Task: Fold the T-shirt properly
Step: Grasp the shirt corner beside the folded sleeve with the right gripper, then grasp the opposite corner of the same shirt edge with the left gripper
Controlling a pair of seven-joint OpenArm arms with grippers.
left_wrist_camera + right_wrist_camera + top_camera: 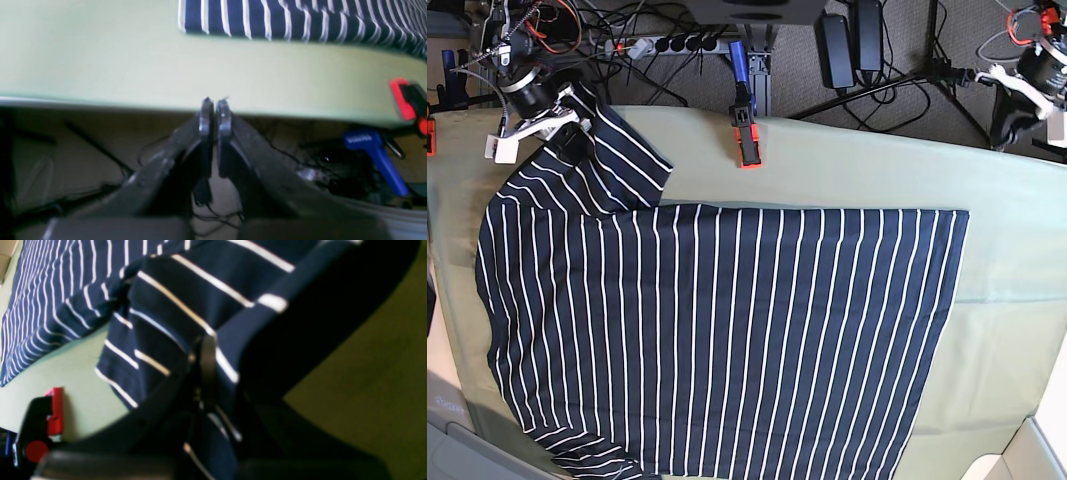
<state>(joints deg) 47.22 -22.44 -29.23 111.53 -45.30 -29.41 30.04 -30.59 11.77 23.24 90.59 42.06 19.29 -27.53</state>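
The T-shirt [727, 330], dark navy with thin white stripes, lies spread flat on the pale green cloth [847, 170]. My right gripper [208, 350] is shut on a fold of its striped sleeve [166, 316], lifting it off the cloth. In the base view that gripper [575, 135] is at the far left corner, on the sleeve [617, 160]. My left gripper [215, 103] is shut on nothing and hovers at the table's edge, apart from the shirt's hem [283, 23]. The base view shows it [1009, 128] at the far right.
A red and black clamp [747, 140] grips the table's far edge; it also shows in both wrist views [405, 100] [50, 413]. A blue-handled clamp [377, 156] hangs below the edge. Cables and a power strip [657, 45] lie on the floor behind.
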